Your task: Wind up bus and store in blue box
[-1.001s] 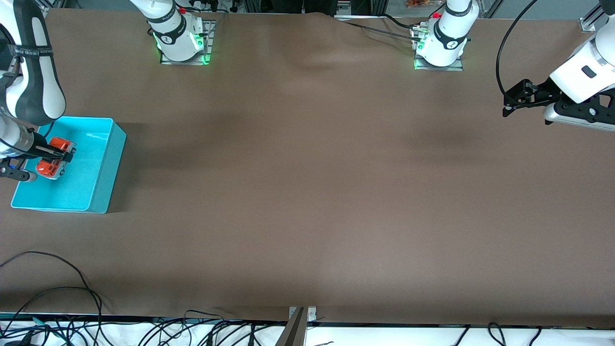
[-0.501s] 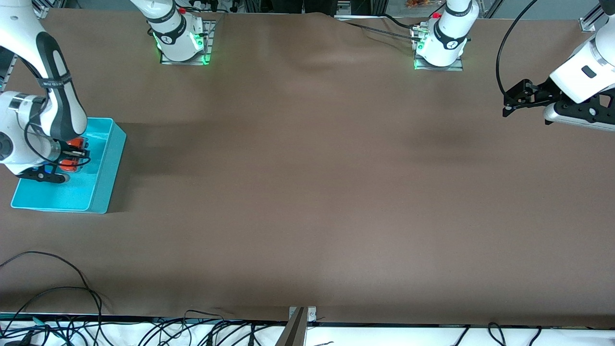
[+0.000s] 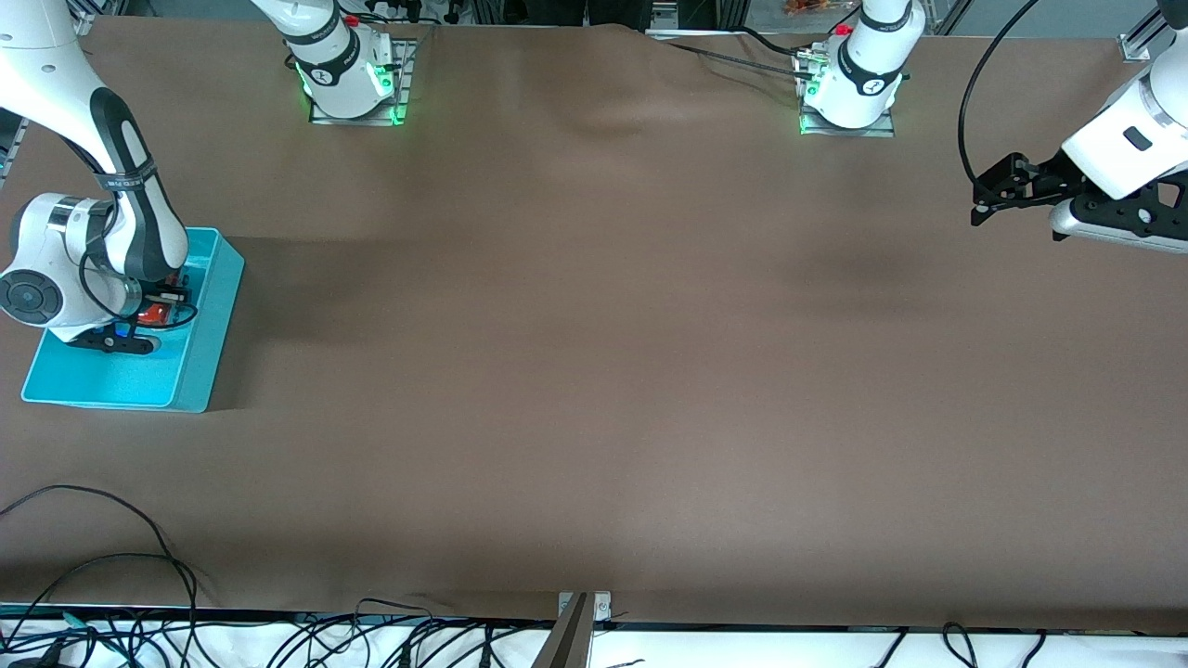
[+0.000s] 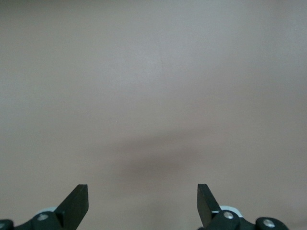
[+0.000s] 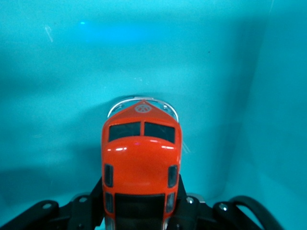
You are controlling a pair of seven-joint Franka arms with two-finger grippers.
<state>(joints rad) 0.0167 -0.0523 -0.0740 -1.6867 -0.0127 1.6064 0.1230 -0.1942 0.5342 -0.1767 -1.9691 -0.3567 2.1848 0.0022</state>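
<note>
The right gripper (image 3: 153, 311) pinches the bus (image 5: 141, 160) by its flanks, fingers (image 5: 189, 203) pressed against the orange body, the rounded white-trimmed front pointing away from the wrist. The toy hangs upright inside the blue box (image 3: 209, 306), its wheels close to the turquoise floor; whether it touches I cannot tell. In the front view only a sliver of orange (image 3: 153, 314) shows beneath the wrist. The box sits at the right arm's end of the table (image 3: 594, 371). The left gripper (image 3: 998, 190) waits over bare brown tabletop at the left arm's end, fingers (image 4: 76, 203) spread wide and empty.
</note>
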